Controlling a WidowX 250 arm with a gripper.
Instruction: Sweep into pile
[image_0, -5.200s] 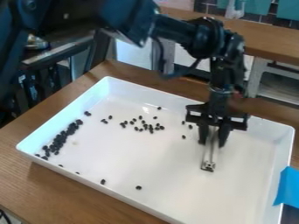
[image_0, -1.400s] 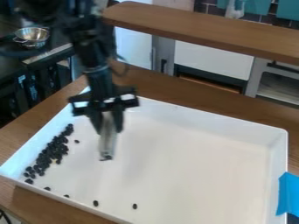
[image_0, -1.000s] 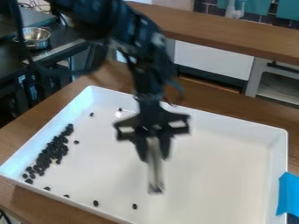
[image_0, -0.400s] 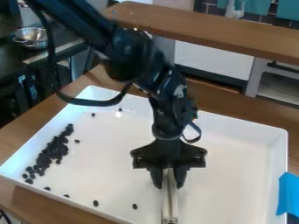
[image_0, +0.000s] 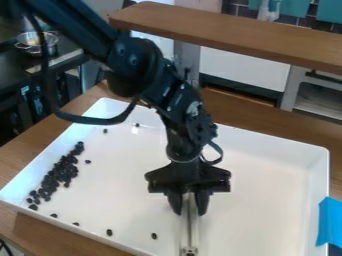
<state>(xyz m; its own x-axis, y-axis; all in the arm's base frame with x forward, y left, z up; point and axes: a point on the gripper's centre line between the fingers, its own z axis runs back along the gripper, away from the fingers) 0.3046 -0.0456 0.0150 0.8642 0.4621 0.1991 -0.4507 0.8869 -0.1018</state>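
Camera view: one gripper (image_0: 189, 212), one tool (image_0: 190, 232), one pile (image_0: 61, 173), seven stray pieces (image_0: 154, 236).

Arm and gripper: downward pose.
Arm (image_0: 137, 62) enters at upper left and slopes down rightward; wrist (image_0: 180, 147) is near vertical; gripper (image_0: 188, 209) points down, fingers closed in a grip.

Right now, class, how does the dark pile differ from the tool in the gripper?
The pile is many small black pieces; the tool is one long, pale strip. The pile lies on the tray; the tool points down from the gripper. Both appear inside the tray's walls.
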